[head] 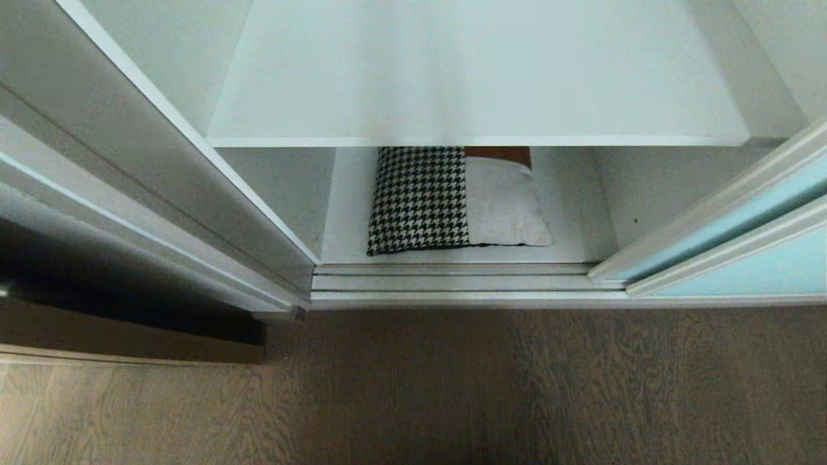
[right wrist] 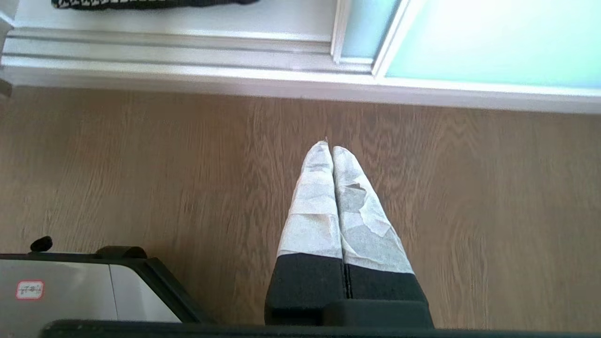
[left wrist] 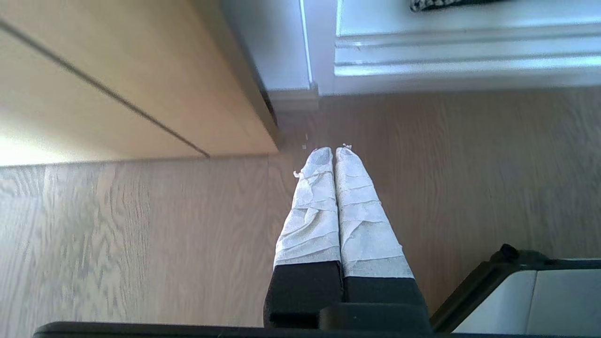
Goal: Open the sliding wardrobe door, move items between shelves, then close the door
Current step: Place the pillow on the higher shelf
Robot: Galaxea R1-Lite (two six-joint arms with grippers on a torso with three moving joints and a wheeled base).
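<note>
- I see the pale aqua frosted-glass sliding wardrobe door (head: 743,219) slid to the right, compartment open.
- Black-and-white houndstooth cushion (head: 418,200) lies on the bottom white shelf (head: 568,213), with a plain cream panel (head: 507,206) on its right.
- Upper flat white shelf (head: 478,84) above it.
- My left gripper (left wrist: 334,149) hangs over the wood-plank floor (head: 452,387), tape-wrapped fingers pressed together, holding nothing.
- Right gripper (right wrist: 326,148) same: closed tight, empty.

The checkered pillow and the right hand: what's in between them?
In the right wrist view, bare wooden floor and then the wardrobe's metal door track lie between the shut right hand and the checkered pillow.
</note>
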